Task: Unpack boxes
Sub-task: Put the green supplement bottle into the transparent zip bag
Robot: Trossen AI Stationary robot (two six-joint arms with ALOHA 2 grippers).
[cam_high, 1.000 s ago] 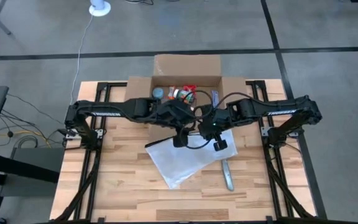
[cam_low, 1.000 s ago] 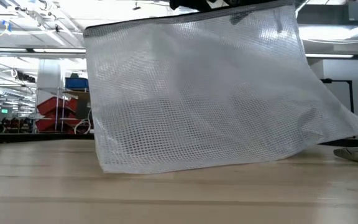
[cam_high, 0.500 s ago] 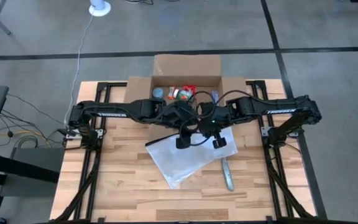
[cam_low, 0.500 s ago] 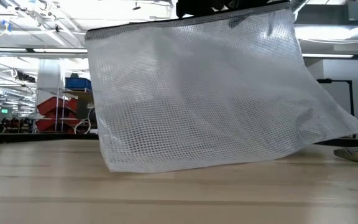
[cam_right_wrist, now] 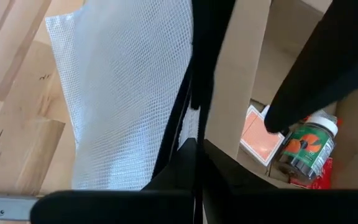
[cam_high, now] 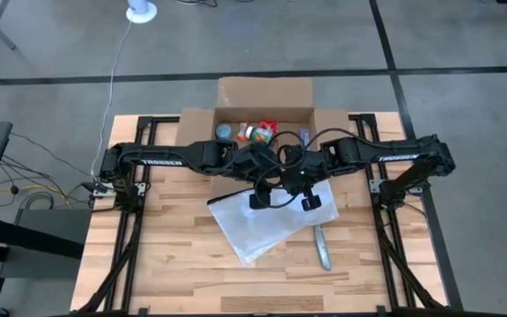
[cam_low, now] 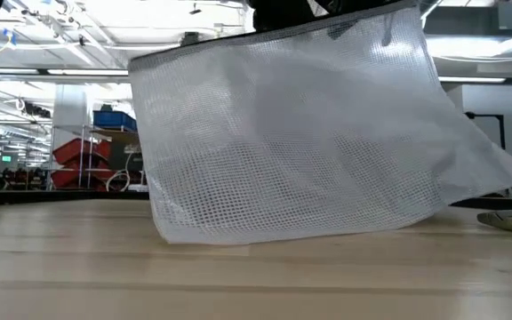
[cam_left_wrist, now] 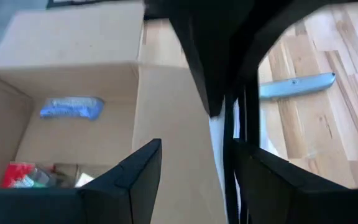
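This looks like a robotics lab set in a big industrial hall. A wooden desk [cam_high: 183, 264] in a black metal frame [cam_high: 128, 238] stands on a grey concrete floor [cam_high: 465, 40] marked with dark tape lines [cam_high: 394, 70], and cables [cam_high: 25, 189] trail off on the left. Across the desk, the far room shows a high ceiling with strip lights [cam_low: 69, 27], plus red bins [cam_low: 83, 156] and blue bins [cam_low: 112, 117] on the left.

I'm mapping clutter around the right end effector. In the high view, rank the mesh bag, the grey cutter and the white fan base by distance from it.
From the right end effector:
1. Mesh bag, right at it, under both arms.
2. Grey cutter, on the table just nearer the front edge.
3. White fan base, on the floor beyond the table, far left.
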